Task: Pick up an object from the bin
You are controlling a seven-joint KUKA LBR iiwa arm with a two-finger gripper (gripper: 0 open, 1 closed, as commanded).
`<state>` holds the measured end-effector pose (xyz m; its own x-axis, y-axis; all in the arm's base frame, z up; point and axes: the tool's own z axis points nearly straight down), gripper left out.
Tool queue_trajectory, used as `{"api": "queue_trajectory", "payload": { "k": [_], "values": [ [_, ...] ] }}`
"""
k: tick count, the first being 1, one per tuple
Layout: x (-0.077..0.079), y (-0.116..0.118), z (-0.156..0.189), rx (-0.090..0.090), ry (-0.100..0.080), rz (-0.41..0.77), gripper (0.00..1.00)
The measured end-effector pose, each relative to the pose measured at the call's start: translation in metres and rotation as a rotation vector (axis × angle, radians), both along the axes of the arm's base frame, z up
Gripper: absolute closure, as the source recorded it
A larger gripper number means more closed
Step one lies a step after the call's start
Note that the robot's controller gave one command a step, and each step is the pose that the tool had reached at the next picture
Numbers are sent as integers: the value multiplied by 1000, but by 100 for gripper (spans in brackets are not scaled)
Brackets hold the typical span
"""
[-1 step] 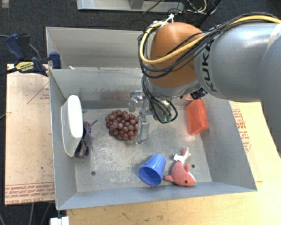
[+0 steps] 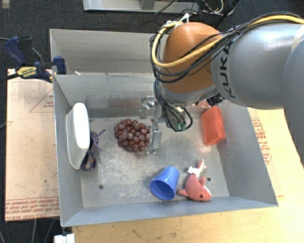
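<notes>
I am looking into the grey bin (image 2: 66,196), with the arm (image 2: 263,59) reaching in from the right. A white oval dish (image 2: 79,130) is leaning at the left wall and an orange block (image 2: 213,125) is lying at the right. In the middle, the hand (image 2: 155,138) is hanging low at the right edge of a bunch of dark red toy grapes (image 2: 131,134); I cannot tell whether it is spread or pressed together. A blue cup (image 2: 165,183) and a pink toy fish (image 2: 196,189) are lying nearer the front. I am judging this as the approach, with nothing lifted yet; the next move is calling for a firm grip on the bunch.
</notes>
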<state>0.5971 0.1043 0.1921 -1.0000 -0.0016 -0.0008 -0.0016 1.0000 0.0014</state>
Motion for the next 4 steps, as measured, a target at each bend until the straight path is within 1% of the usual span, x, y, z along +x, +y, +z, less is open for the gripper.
{"api": "queue_trajectory", "payload": {
  "k": [1, 2, 3, 4],
  "values": [
    [0, 3, -30, 1, -8, 43, 0],
    [5, 5, -84, 2, -6, 54, 0],
    [-5, -10, -118, 2, -14, 18, 100],
    [-5, -10, -118, 2, -14, 17, 100]
  ]
}}
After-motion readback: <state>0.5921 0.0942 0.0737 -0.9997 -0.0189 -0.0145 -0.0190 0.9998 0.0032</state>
